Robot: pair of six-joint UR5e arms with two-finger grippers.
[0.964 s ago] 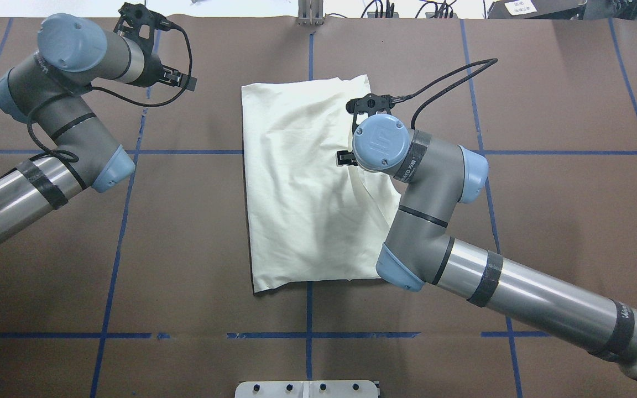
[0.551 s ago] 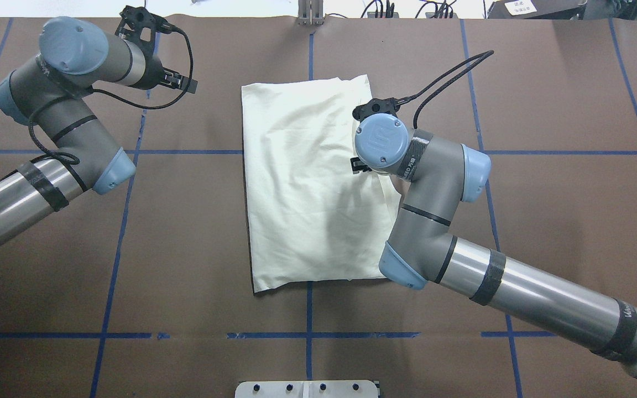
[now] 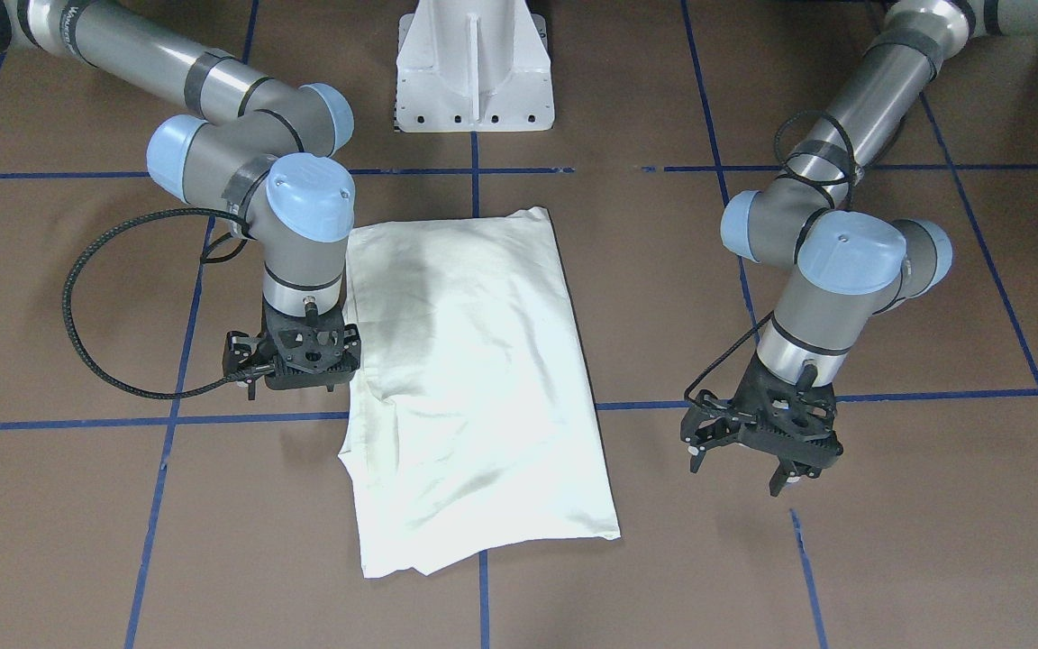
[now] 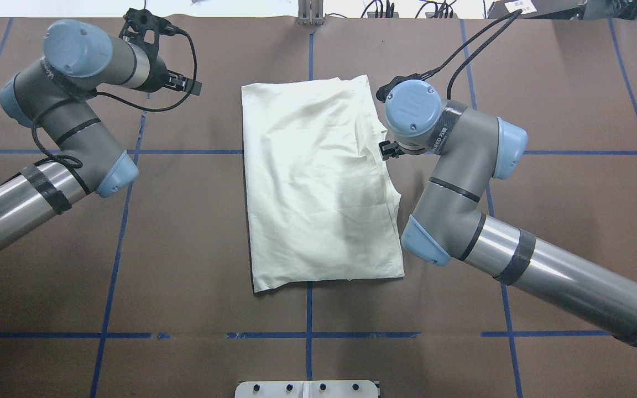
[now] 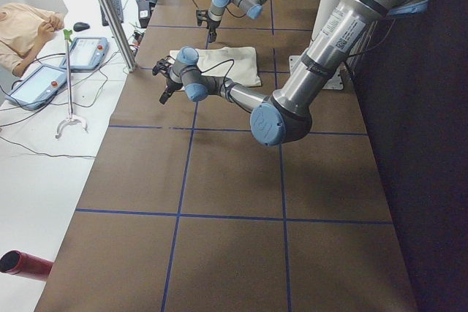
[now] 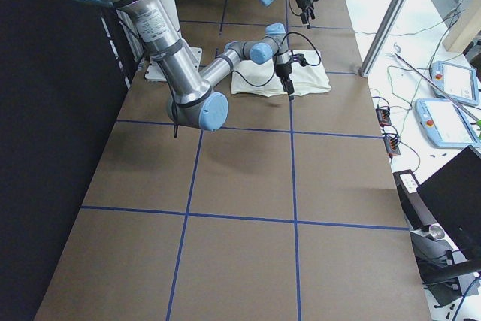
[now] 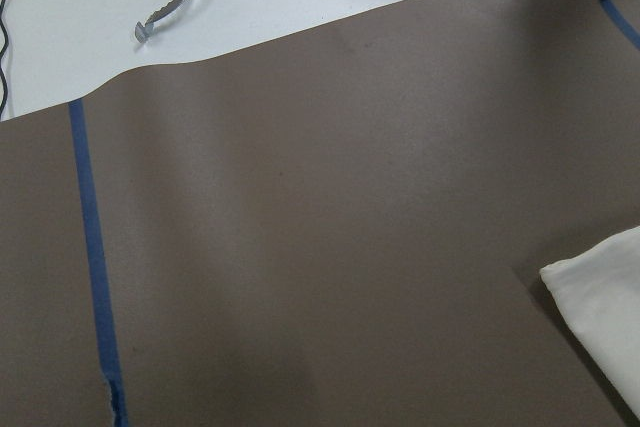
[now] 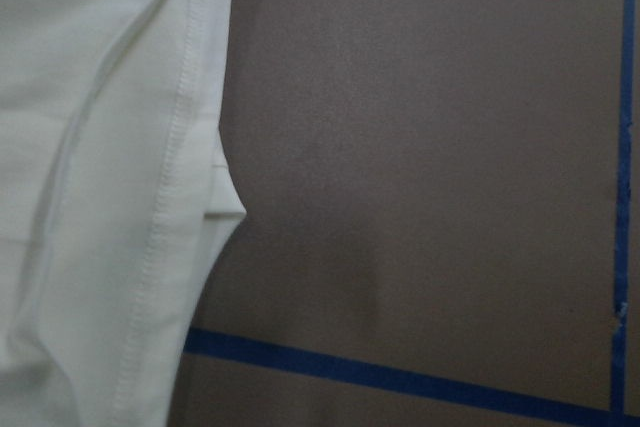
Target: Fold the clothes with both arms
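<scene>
Cream T-shirt (image 4: 318, 182) on brown table (image 4: 186, 249)

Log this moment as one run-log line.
T-shirt: folded rectangle, flat on table, plain side up | left gripper: open, apart from shirt | right gripper: at shirt's edge, jaws unclear

The worktop (image 4: 186, 249) is covered in a matt brown sheet, marked into large squares by blue tape lines (image 4: 114, 265). Past its far edge lies a white floor (image 5: 44, 173) with trailing cables (image 5: 29, 147), blue-framed pendant screens (image 5: 36, 85) and an upright metal post (image 5: 110, 16). A person (image 5: 22, 31) sits there. On the near side stands a black surface (image 5: 439, 180). The light is even, the shadows soft.
</scene>
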